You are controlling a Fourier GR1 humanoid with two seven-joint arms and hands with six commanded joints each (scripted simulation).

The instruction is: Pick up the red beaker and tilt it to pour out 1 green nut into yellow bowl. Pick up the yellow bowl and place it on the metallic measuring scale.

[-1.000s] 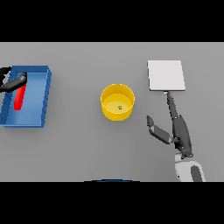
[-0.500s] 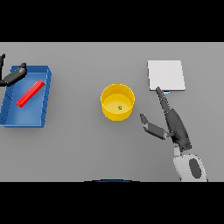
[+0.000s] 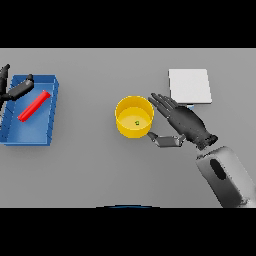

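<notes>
- Yellow bowl [image 3: 134, 116] sits centre frame on the grey table [image 3: 90, 165], upright, with one green nut [image 3: 137, 123] on its floor, so I judge the pour done and the bowl lift next.
- My right hand [image 3: 185, 125] is just right of the bowl, fingers [image 3: 161, 102] straight and spread toward its right rim, thumb [image 3: 165, 142] stretched out below and to the right of the bowl; nothing is gripped. Whether the fingertips touch the wall I cannot tell.
- The bowl looks rigid, light and smooth-walled; I expect it to slip or tip under a one-sided squeeze. I'd pinch the near right rim, or wrap the wall, and keep it level so the nut stays in.
- Metallic measuring scale [image 3: 189, 86] lies upper right, behind the hand.
- Red beaker [image 3: 34, 105] lies tilted on its side in the blue tray [image 3: 30, 136] at far left; my left hand [image 3: 16, 89] hovers above its upper left corner, fingers relaxed, holding nothing.
</notes>
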